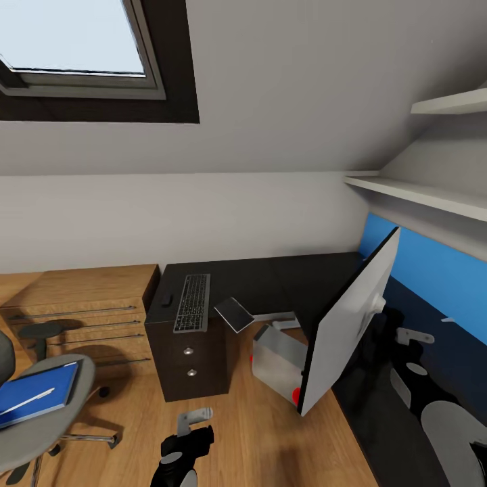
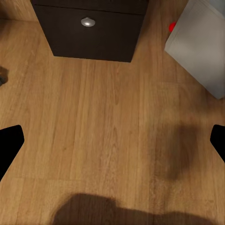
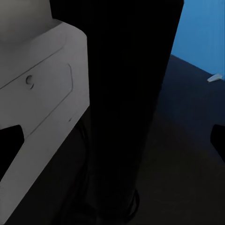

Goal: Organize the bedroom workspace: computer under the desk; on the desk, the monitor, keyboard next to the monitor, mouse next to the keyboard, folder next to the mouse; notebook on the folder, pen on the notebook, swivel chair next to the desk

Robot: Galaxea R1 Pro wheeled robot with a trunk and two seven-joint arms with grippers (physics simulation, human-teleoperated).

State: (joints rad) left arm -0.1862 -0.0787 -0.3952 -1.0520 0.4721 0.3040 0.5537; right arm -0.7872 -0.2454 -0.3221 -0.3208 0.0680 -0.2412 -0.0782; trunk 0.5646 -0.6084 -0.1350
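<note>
Desk corner, monitor (image 1: pixel 352 325) on desk (image 1: pixel 284 277).
Computer (image 1: pixel 277 362) at five o'clock of keyboard (image 1: pixel 193 302); left gripper (image 2: pixel 112 140) open over floor; right gripper (image 3: pixel 112 140) open by monitor back.

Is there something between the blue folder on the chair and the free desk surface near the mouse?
Nothing visible blocks it. The folder lies on the swivel chair, with open floor up to the desk. The mouse sits beside the keyboard.
</note>
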